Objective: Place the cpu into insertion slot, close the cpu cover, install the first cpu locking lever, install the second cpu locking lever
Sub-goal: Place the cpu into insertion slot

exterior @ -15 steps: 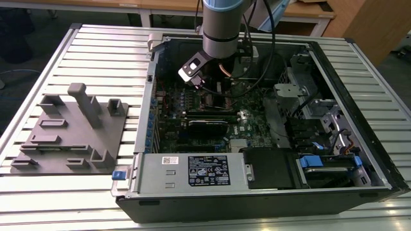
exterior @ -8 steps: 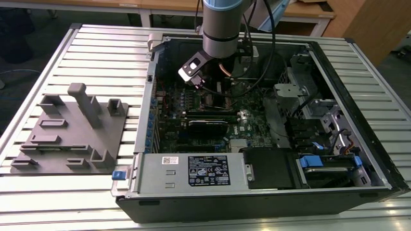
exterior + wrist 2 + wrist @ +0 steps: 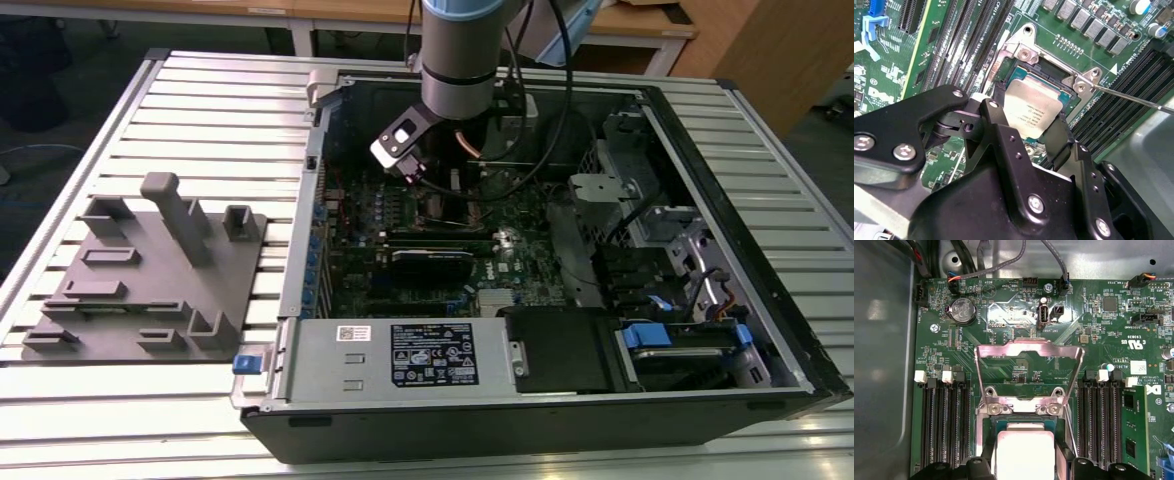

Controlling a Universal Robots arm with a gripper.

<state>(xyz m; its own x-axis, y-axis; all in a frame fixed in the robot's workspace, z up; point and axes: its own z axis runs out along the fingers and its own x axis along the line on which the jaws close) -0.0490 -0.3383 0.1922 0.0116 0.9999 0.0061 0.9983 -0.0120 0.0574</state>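
In both wrist views my gripper [image 3: 1026, 125] [image 3: 1025, 462] has its two black fingers [image 3: 991, 117] against opposite edges of the cpu [image 3: 1031, 110] [image 3: 1025, 450], a small square chip with a dull silver top. The chip is level, right over the insertion slot [image 3: 1046, 75] [image 3: 1003, 426] on the green board; I cannot tell whether it rests in it. The cpu cover [image 3: 1029, 347], a thin silvery frame, stands swung up and open at the slot's hinge side. A thin metal locking lever [image 3: 1134, 97] juts out beside the slot. In the exterior view my gripper [image 3: 430, 185] is down inside the computer case.
Long black memory slots [image 3: 944, 425] [image 3: 1104, 425] run along both sides of the socket. The open computer case [image 3: 747, 390] lies on a slatted table, with a power supply box [image 3: 400, 355] along its near wall. A grey moulded fixture [image 3: 147, 270] sits at the exterior view's left.
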